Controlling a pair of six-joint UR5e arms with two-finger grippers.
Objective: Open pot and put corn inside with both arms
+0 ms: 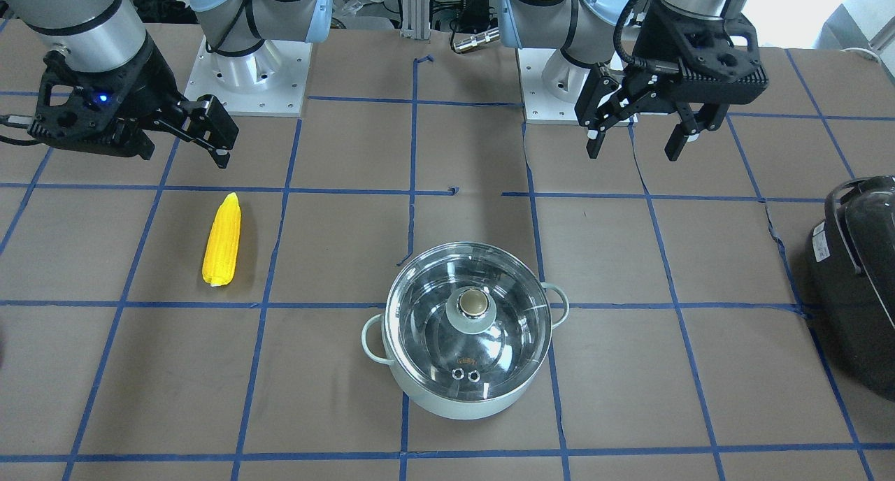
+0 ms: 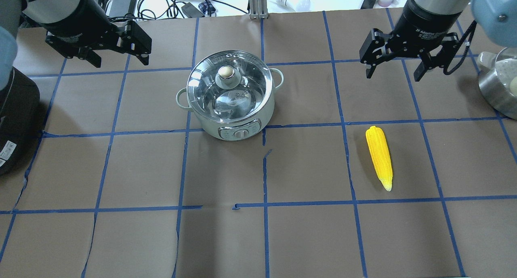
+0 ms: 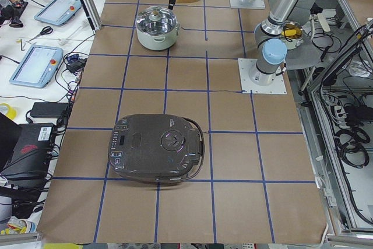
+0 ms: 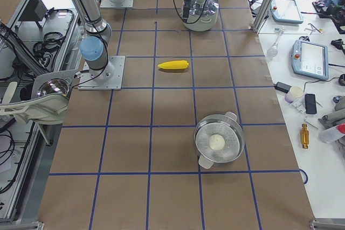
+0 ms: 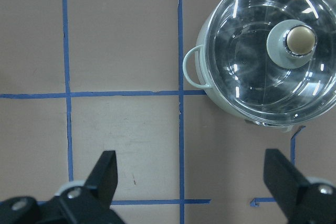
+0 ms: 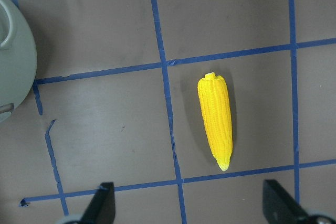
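Note:
The mint-green pot [image 1: 467, 397] stands mid-table with its glass lid [image 1: 426, 320] and round knob [image 1: 473, 302] on it; it also shows in the overhead view [image 2: 230, 128] and the left wrist view [image 5: 210, 72]. The yellow corn [image 1: 222, 242] lies flat on the table, apart from the pot, and shows in the overhead view [image 2: 379, 156] and the right wrist view [image 6: 215, 124]. My left gripper [image 2: 121, 62] hovers open and empty to the side of the pot. My right gripper [image 2: 393, 75] hovers open and empty beyond the corn's blunt end.
A black rice cooker [image 2: 16, 120] sits at the table's left end. A steel pot with a white ball inside [image 2: 499, 84] stands at the right end. Blue tape lines grid the brown table cover. The arm bases [image 1: 245, 75] stand on the robot's side of the table.

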